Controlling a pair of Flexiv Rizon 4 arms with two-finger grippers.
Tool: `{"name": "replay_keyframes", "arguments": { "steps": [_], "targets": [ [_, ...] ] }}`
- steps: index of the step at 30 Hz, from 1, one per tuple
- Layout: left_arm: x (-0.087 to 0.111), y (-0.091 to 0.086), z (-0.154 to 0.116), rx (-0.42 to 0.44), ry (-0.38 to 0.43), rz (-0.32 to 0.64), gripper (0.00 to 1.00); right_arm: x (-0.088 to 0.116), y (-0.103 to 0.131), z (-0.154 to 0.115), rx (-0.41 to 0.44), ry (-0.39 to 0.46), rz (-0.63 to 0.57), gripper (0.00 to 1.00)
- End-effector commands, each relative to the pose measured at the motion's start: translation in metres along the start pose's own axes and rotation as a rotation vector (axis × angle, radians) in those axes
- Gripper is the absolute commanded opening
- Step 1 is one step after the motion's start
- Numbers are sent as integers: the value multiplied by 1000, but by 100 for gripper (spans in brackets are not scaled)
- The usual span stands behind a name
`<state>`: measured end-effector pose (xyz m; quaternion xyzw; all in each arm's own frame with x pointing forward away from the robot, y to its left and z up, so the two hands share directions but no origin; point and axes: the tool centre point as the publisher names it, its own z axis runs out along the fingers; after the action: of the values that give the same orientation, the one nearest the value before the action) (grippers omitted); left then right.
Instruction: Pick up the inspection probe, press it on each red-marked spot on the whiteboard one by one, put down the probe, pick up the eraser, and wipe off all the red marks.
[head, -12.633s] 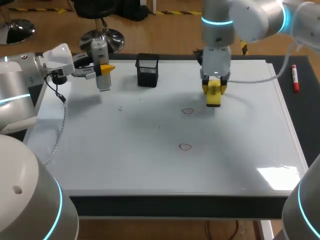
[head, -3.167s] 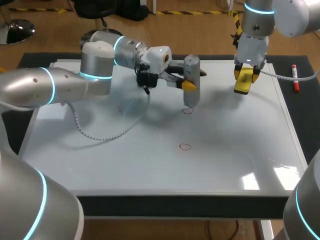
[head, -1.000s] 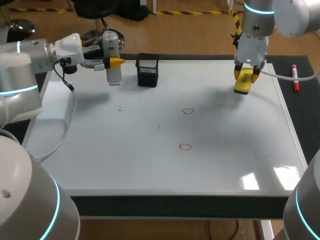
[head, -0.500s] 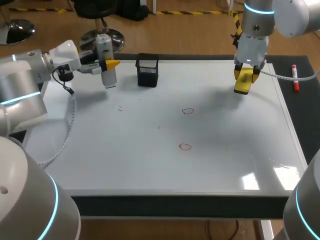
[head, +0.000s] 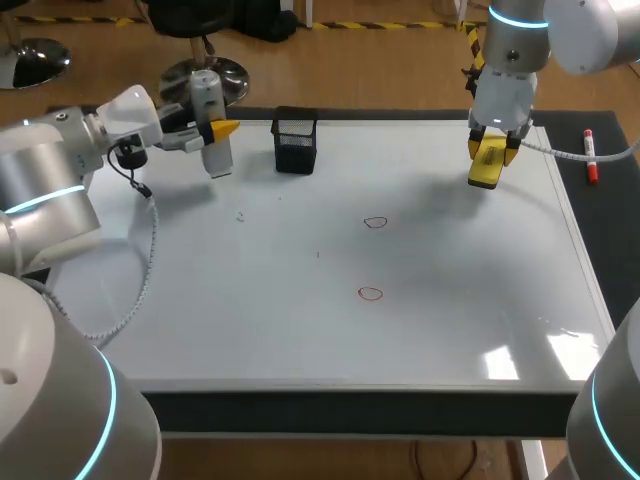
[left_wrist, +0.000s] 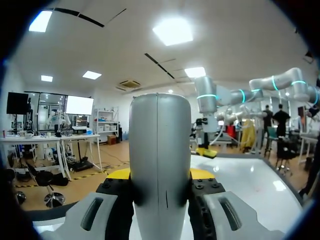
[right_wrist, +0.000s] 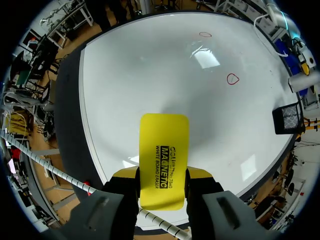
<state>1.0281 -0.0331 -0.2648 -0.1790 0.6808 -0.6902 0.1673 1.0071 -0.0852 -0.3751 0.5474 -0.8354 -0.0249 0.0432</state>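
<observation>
Left hand (head: 218, 130) grips the probe (left_wrist: 160, 150) near the whiteboard's (head: 300, 340) far left corner. The right wrist view best shows the right hand (right_wrist: 162, 172) clamping the eraser (right_wrist: 164, 145), seemingly airborne.

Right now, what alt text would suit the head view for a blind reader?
The left gripper holds a grey probe upright at the whiteboard's far left; the right gripper holds a yellow eraser far right. Two red marks sit mid-board.

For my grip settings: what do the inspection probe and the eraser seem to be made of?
The inspection probe: likely smooth plastic or painted metal, grey satin with a seam line. The eraser: probably hard yellow plastic, smooth, with printed lettering.
</observation>
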Motion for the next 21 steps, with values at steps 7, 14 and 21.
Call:
{"name": "replay_keyframes", "arguments": {
  "steps": [7, 14, 21],
  "targets": [
    [2, -2, 0, 1, -14, 2, 0, -20, 9, -2, 0, -1, -54, 0],
    [2, -2, 0, 1, -14, 2, 0, -52, 27, 1, -16, -10, -133, 0],
    [2, -2, 0, 1, -14, 2, 0, -85, 56, -4, -20, -26, -220, 0]
  ]
}}
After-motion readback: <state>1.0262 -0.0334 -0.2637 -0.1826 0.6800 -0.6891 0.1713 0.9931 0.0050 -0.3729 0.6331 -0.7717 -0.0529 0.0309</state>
